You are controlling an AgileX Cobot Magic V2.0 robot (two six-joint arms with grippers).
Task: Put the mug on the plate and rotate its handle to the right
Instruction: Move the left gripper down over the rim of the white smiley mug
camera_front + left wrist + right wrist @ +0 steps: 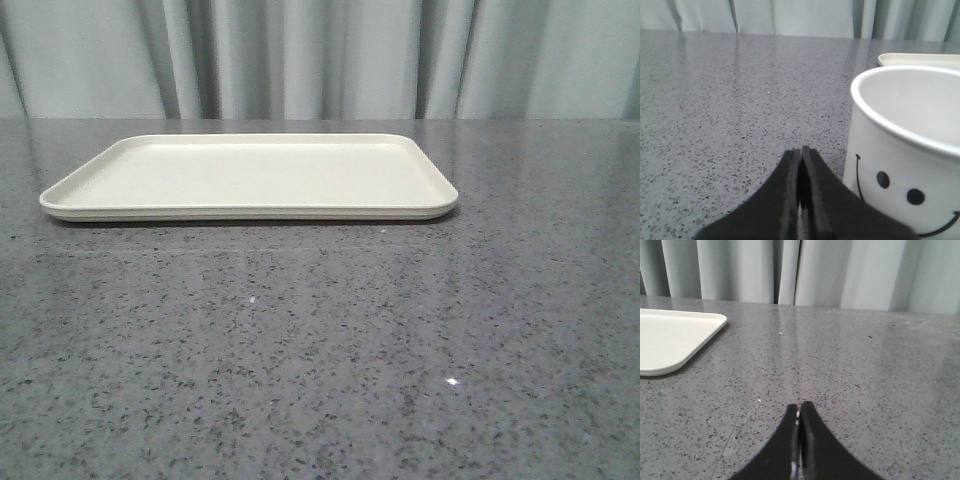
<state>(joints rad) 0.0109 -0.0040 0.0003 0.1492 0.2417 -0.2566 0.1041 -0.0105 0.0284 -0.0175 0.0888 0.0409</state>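
Observation:
The cream plate [250,178] lies empty on the grey table, towards the back in the front view; neither arm nor the mug shows there. In the left wrist view the white mug [905,150] with its black smiley face stands upright on the table, close beside my left gripper [801,150], which is shut on nothing. The mug's handle is hidden. A corner of the plate [920,60] shows beyond the mug. My right gripper [800,406] is shut and empty over bare table, with the plate's corner [675,340] off to one side.
Grey speckled tabletop [320,350] stretches all round the plate. Pale curtains [320,55] hang behind the table's far edge.

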